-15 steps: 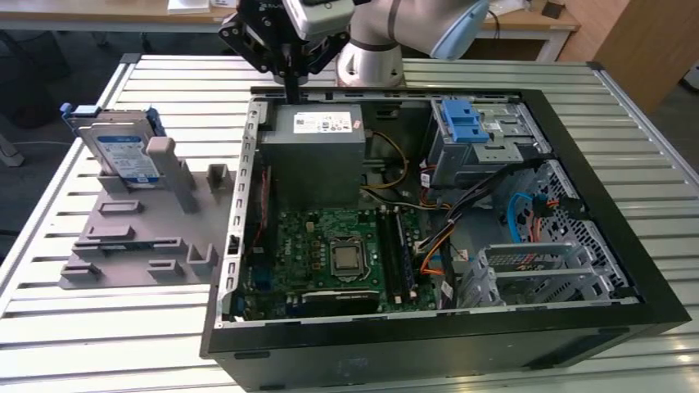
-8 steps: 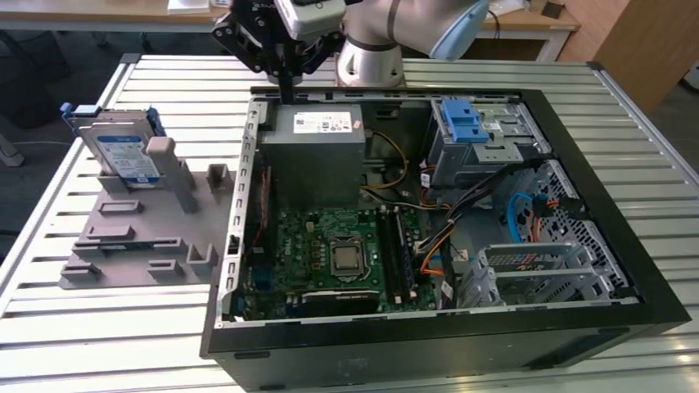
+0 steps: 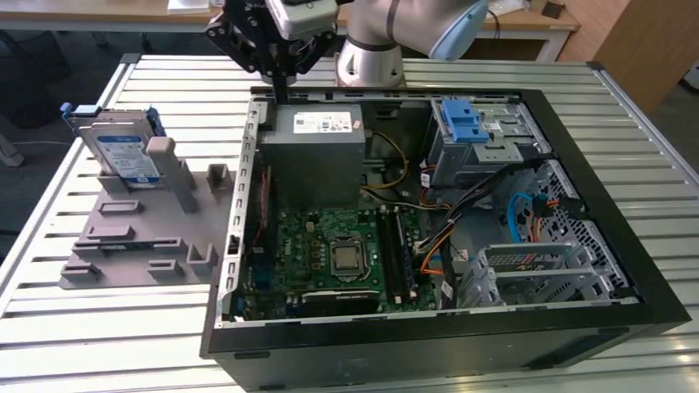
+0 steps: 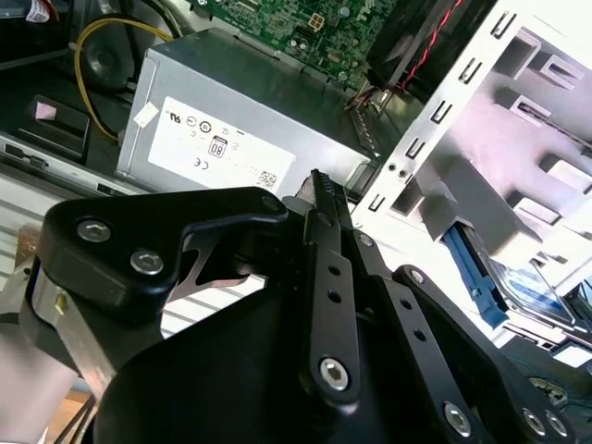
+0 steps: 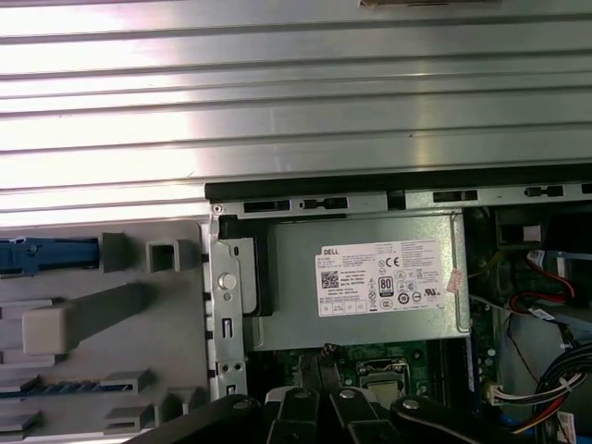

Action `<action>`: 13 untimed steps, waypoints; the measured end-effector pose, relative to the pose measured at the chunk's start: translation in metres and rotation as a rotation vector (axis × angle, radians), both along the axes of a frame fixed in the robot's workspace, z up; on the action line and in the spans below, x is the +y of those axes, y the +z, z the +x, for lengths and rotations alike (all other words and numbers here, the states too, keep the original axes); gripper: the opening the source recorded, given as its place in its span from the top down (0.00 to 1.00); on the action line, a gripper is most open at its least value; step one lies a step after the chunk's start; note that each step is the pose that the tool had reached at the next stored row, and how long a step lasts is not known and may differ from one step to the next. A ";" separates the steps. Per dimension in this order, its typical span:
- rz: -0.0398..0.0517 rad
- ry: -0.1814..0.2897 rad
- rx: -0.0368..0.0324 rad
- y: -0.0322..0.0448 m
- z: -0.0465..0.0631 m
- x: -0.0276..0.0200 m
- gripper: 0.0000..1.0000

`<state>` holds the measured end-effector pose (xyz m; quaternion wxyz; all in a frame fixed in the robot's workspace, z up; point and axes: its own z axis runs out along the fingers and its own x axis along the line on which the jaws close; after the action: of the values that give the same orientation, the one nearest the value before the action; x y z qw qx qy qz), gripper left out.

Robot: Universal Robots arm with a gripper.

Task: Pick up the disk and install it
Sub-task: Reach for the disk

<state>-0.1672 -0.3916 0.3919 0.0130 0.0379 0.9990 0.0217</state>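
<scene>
Your gripper [image 3: 281, 90] hangs at the upper middle of the exterior view, over the back edge of the open computer case [image 3: 437, 348] and just above the grey power supply [image 3: 317, 160]. Its fingers are pressed together, with nothing between them. The disk [image 3: 118, 151] stands upright in the grey fixture [image 3: 131, 237] at the exterior view's upper left, well apart from your gripper.

Slatted metal table [image 3: 87, 344] w/ two things on it. Open black PC case [image 3: 437, 352] toward the exterior view's right; grey plastic fixture [image 3: 131, 246] just beside it.
</scene>
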 end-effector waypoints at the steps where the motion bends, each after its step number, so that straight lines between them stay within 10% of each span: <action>1: 0.0000 0.000 -0.0001 -0.0001 -0.001 0.0001 0.89; 13: 0.0001 0.000 -0.0001 -0.0004 -0.009 0.0003 0.89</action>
<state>-0.1767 -0.3913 0.3915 0.0131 0.0379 0.9990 0.0217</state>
